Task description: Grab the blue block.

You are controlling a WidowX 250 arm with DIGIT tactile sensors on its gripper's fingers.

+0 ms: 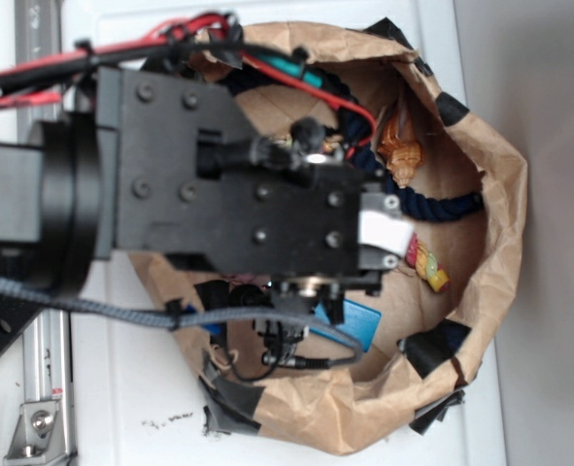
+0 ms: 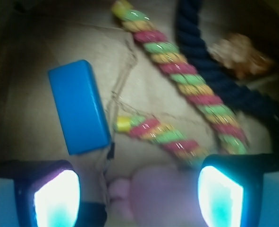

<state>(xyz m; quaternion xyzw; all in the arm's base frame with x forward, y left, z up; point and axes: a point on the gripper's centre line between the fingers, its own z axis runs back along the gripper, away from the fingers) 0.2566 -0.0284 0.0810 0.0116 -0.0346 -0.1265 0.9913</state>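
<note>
Blue block (image 2: pixel 79 107) lying flat on the brown paper floor of a rolled-down paper bag (image 1: pixel 500 184), seen from the wrist camera up and left of the hand (image 2: pixel 138 194); in the exterior view a large part of the block (image 1: pixel 359 323) shows beside the black arm (image 1: pixel 228 184). Hand spread wide, with nothing between its two fingers (image 2: pixel 56 198), whose inner faces glow pale blue-white; the block lies ahead of the left finger and apart from it. Pink plush toy (image 2: pixel 153 191) between the fingers at the lower edge of the wrist view, blurred. Striped rope (image 2: pixel 186 87) in red, yellow and green running diagonally across the bag floor, with a shorter piece of the same rope just right of the block. Dark navy rope (image 2: pixel 210 71) curving along the right side, beyond the striped one. Orange-brown object (image 2: pixel 238 54) at upper right beside the navy rope, too blurred to identify. Bag resting on a white desk (image 1: pixel 121 388), the arm reaching into it from the left
</note>
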